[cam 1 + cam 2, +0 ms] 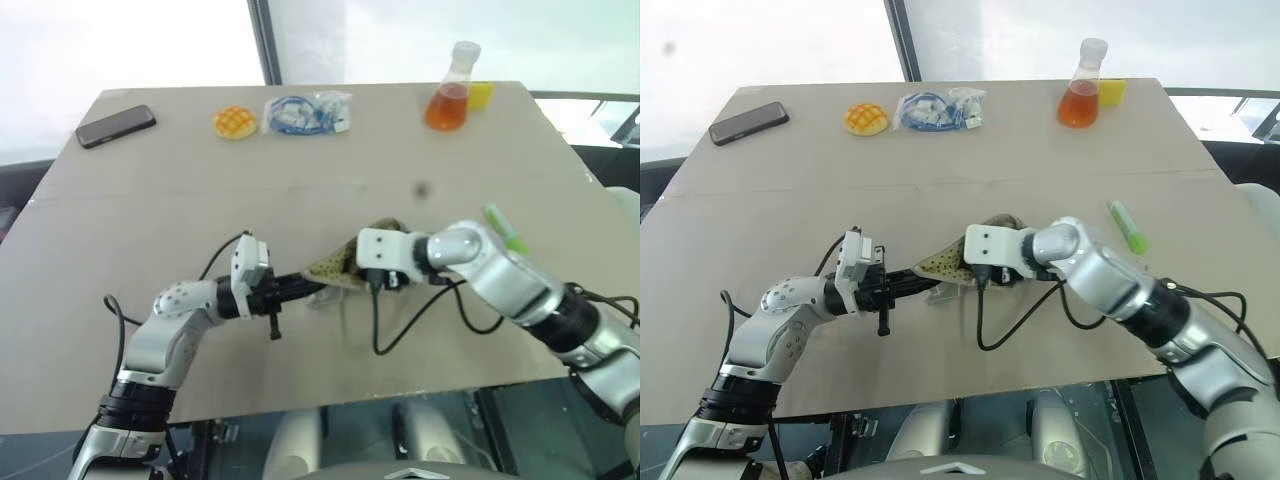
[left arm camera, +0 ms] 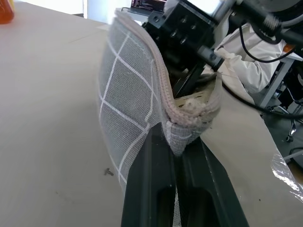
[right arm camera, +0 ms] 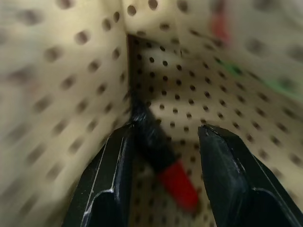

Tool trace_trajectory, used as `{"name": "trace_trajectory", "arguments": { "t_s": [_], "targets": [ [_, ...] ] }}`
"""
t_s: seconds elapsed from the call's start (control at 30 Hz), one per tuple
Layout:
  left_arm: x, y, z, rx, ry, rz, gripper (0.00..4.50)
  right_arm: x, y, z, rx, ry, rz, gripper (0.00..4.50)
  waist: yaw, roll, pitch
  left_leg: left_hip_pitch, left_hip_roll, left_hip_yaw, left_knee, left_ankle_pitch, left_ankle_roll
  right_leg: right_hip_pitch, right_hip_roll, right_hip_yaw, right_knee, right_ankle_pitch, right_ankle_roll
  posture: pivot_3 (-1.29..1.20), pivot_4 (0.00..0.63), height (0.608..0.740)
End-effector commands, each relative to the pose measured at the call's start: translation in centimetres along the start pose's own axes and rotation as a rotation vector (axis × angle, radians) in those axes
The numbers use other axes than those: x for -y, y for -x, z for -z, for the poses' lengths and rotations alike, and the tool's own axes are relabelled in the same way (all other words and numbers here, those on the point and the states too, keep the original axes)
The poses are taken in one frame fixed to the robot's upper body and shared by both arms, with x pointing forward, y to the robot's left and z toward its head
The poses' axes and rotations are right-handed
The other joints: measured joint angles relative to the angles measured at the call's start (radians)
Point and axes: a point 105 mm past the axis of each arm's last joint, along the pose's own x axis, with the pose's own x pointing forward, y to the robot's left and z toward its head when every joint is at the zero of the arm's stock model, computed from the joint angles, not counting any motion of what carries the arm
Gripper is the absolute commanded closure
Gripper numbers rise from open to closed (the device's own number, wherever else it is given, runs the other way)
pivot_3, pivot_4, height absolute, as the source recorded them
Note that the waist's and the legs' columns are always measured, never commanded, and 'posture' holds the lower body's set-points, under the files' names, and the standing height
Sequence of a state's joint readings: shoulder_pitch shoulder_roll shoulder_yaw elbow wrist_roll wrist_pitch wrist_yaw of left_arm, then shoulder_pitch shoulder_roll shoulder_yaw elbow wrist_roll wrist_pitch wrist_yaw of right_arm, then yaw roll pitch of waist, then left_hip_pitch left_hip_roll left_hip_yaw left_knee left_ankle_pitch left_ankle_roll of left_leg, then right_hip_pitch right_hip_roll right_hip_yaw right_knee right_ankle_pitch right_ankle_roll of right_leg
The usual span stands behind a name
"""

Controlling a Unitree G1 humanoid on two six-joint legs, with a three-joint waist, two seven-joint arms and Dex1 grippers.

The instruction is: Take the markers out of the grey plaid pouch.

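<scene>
The grey plaid pouch [image 1: 335, 266] hangs just above the table's middle, its mouth held open. My left gripper [image 2: 177, 137] is shut on the pouch's zipper edge at one corner. My right gripper [image 3: 165, 135] reaches into the pouch's dotted cream lining, its fingers open. A black marker with a red cap [image 3: 163, 158] lies between those fingers, its black end against one finger. From the head views the right gripper's fingers are hidden inside the pouch. A light-green highlighter [image 1: 507, 230] lies on the table to the right, beside my right forearm.
Along the far edge of the table [image 1: 120, 330] sit a black phone [image 1: 115, 126], a yellow bun-shaped object [image 1: 235, 122], a clear bag with blue cable [image 1: 305, 112], a flask of orange liquid [image 1: 450, 95] and a yellow block [image 1: 482, 95].
</scene>
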State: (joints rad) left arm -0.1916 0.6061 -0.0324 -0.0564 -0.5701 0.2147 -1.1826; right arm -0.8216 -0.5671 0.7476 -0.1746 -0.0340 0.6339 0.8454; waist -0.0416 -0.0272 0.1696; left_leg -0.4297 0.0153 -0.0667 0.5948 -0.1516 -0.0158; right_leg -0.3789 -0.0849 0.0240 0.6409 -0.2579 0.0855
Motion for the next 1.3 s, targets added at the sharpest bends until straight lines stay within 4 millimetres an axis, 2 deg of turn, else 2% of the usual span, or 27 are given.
{"name": "trace_trajectory", "arguments": {
  "t_s": [0.03, 0.1, 0.17, 0.2, 0.4, 0.53, 0.73, 0.8, 0.9, 1.0, 1.1, 1.23, 1.3],
  "targets": [
    [0.3, -0.3, -0.5, 0.002, -0.037, 0.005, 4.50, -0.3, -1.8, 2.1, -0.085, 0.095, -0.013, 2.57, 0.001, -0.001, -0.001, 0.000, 0.000, 0.000, 0.000, 0.000, 0.000, 0.000, 0.000, 0.000, 0.000, 0.000, 0.000, 0.00, 0.150, 0.740],
    [0.3, -0.3, -0.5, 0.001, -0.052, -0.005, 4.50, -0.7, -1.2, 3.0, -0.109, 0.107, -0.042, 3.11, 0.002, -0.001, -0.001, 0.000, 0.000, 0.000, 0.000, 0.000, 0.000, 0.000, 0.000, 0.000, 0.000, 0.000, 0.000, 0.00, 0.150, 0.740],
    [0.1, -0.2, -0.6, 0.004, -0.057, -0.027, 4.50, 0.1, 0.5, 3.0, -0.109, 0.110, -0.009, 3.92, 0.006, -0.002, -0.001, 0.000, -0.001, 0.000, 0.000, 0.000, 0.000, 0.000, 0.000, 0.000, 0.000, 0.000, 0.001, 0.00, 0.150, 0.740],
    [0.0, -0.2, -0.6, 0.004, -0.060, -0.039, 4.50, 0.6, 1.4, 2.9, -0.105, 0.100, 0.016, 4.10, 0.007, -0.002, -0.001, 0.000, -0.001, 0.000, 0.000, 0.000, 0.000, 0.000, -0.001, 0.000, 0.000, 0.000, 0.001, 0.00, 0.150, 0.740],
    [-1.8, 0.1, 0.0, -0.054, -0.226, -0.151, 4.50, 3.8, 8.9, 0.1, 0.062, -0.053, 0.175, 4.17, 0.025, -0.001, -0.001, -0.002, -0.001, 0.000, 0.001, 0.000, 0.000, 0.000, -0.001, 0.000, 0.000, 0.000, 0.000, 0.00, 0.150, 0.740],
    [-2.8, -0.2, 0.1, -0.072, -0.289, -0.181, 4.50, 4.1, 11.1, -0.8, 0.137, -0.107, 0.214, 4.17, 0.028, -0.001, -0.001, -0.001, 0.000, 0.000, 0.000, 0.000, 0.000, 0.000, -0.001, 0.000, -0.001, 0.000, -0.001, 0.00, 0.150, 0.740],
    [-4.3, -0.1, 0.5, -0.108, -0.324, -0.241, 4.50, 3.9, 13.1, -1.2, 0.262, -0.214, 0.236, 4.17, 0.030, -0.001, -0.001, -0.003, -0.002, 0.001, 0.000, 0.000, 0.000, 0.001, -0.002, 0.000, -0.003, 0.000, 0.000, 0.00, 0.150, 0.740],
    [-4.8, 0.5, 0.5, -0.125, -0.353, -0.277, 4.50, 5.6, 15.5, -1.0, 0.359, -0.359, 0.353, 4.17, 0.030, -0.001, -0.001, -0.003, -0.002, 0.001, 0.000, 0.000, 0.000, 0.001, -0.002, 0.000, -0.003, 0.000, 0.001, 0.00, 0.150, 0.740],
    [-5.2, 1.5, 0.5, -0.139, -0.393, -0.318, 4.50, 7.6, 18.4, 2.0, 0.342, -0.561, 0.550, 4.17, 0.032, -0.001, -0.001, -0.003, -0.002, 0.001, 0.000, 0.000, 0.000, 0.001, -0.002, 0.000, -0.002, 0.001, 0.000, 0.00, 0.150, 0.740],
    [-5.4, 2.4, 0.7, -0.144, -0.369, -0.346, 4.50, 7.9, 19.4, 5.3, 0.288, -0.726, 0.644, 4.17, 0.032, -0.001, -0.001, -0.003, -0.002, 0.001, 0.000, 0.000, 0.000, 0.001, -0.002, 0.000, -0.002, 0.000, 0.000, 0.00, 0.150, 0.740],
    [-5.6, 2.8, 0.9, -0.155, -0.378, -0.378, 4.50, 7.1, 18.6, 8.1, 0.199, -0.791, 0.658, 4.17, 0.031, -0.001, -0.001, -0.003, -0.002, 0.001, -0.001, 0.000, 0.000, 0.001, -0.002, 0.000, -0.003, 0.000, -0.001, 0.00, 0.150, 0.740],
    [-6.1, 2.9, 0.7, -0.156, -0.410, -0.427, 4.50, 6.7, 16.9, 10.5, 0.198, -0.896, 0.672, 4.17, 0.028, 0.001, 0.001, -0.003, -0.002, 0.002, -0.002, 0.000, 0.000, 0.000, -0.002, 0.001, -0.002, 0.000, 0.000, 0.00, 0.150, 0.740],
    [-6.3, 3.0, 0.6, -0.150, -0.417, -0.444, 4.50, 6.0, 16.0, 12.6, 0.140, -0.939, 0.684, 4.17, 0.027, 0.000, 0.000, -0.002, -0.002, 0.003, -0.002, 0.000, 0.000, 0.000, -0.002, 0.002, -0.002, 0.000, 0.000, 0.00, 0.150, 0.740]
  ]
}}
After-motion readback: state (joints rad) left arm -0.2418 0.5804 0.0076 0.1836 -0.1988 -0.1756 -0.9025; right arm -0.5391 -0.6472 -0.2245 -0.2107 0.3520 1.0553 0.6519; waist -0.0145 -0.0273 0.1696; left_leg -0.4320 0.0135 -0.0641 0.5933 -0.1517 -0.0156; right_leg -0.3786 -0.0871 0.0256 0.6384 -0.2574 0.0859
